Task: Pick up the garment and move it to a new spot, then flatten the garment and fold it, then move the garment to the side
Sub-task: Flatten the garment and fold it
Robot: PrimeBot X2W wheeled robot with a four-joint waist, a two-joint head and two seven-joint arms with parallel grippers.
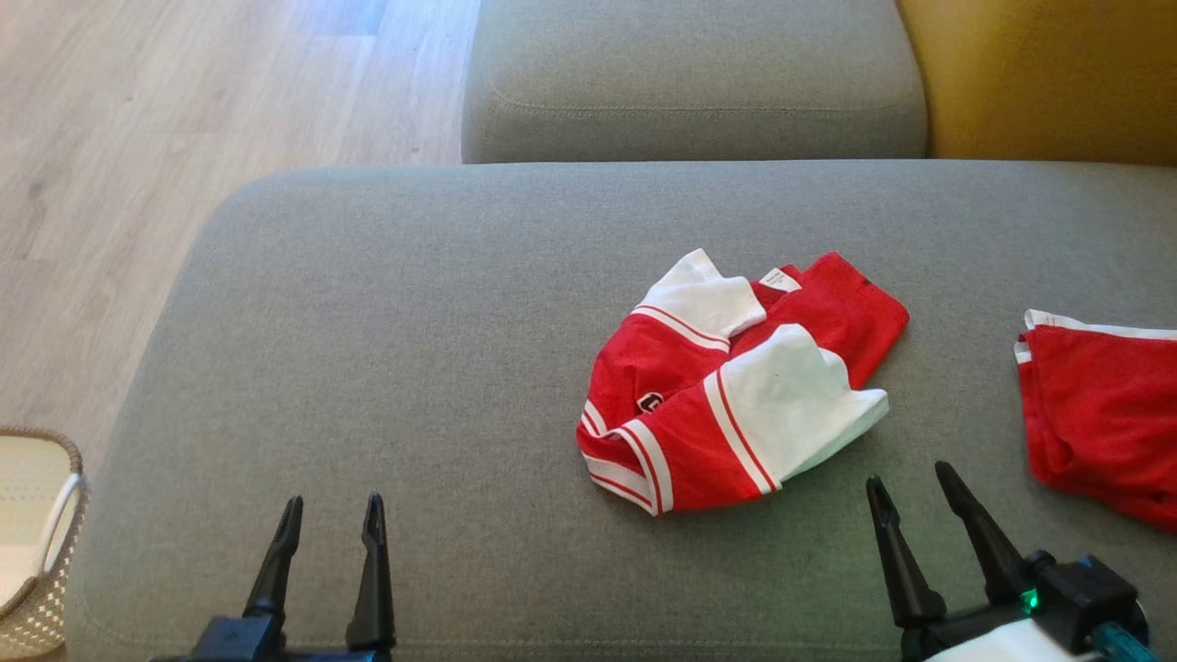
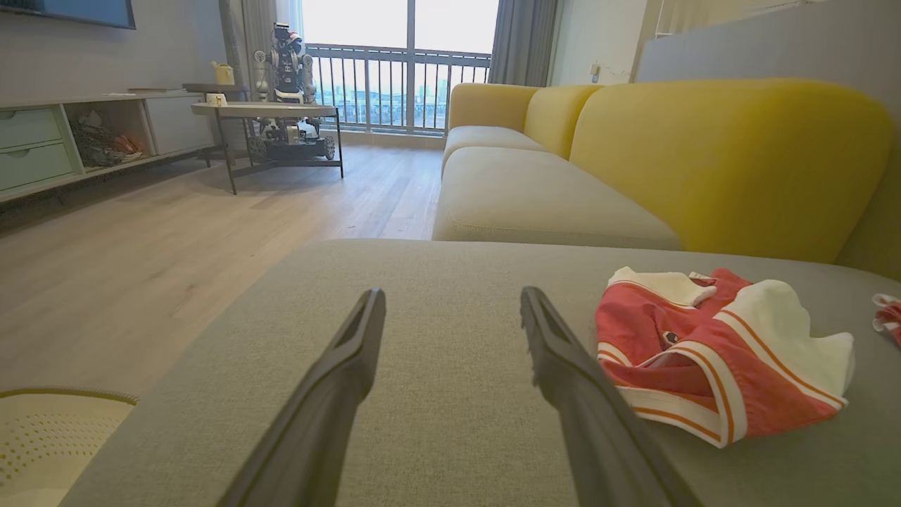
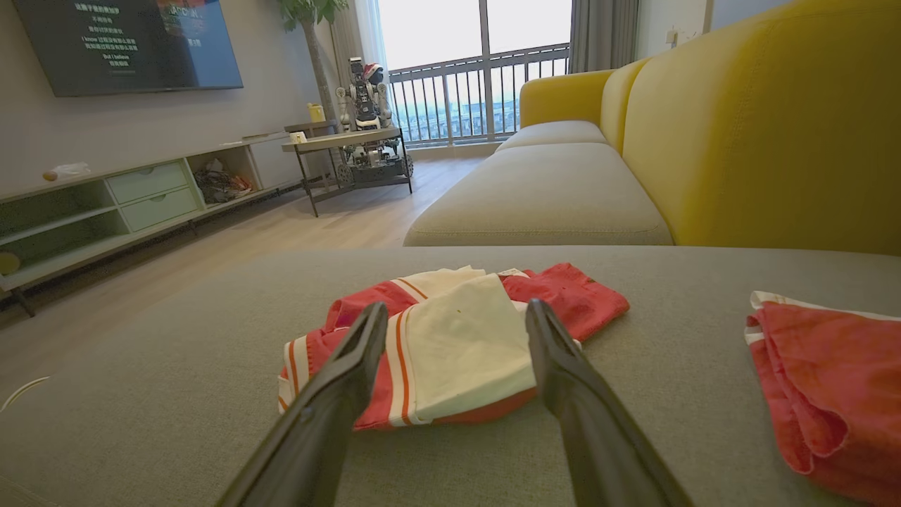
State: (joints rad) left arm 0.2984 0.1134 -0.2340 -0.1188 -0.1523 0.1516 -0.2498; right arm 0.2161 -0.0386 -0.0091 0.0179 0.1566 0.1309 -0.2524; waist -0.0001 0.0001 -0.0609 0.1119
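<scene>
A crumpled red and white garment [image 1: 736, 386] lies right of centre on a wide grey cushion [image 1: 414, 322], its long axis running from near-left to far-right. The right gripper [image 1: 908, 475] is held just short of its near edge, jaws spread and empty; in the right wrist view the cloth is seen straight ahead between the fingers. The left gripper [image 1: 334, 499], likewise spread and empty, is set well apart to the left. Bare cushion is offered on the left. A second red cloth [image 1: 1103, 414] crowds the right, and a basket [image 1: 37, 542] stands past the left edge.
</scene>
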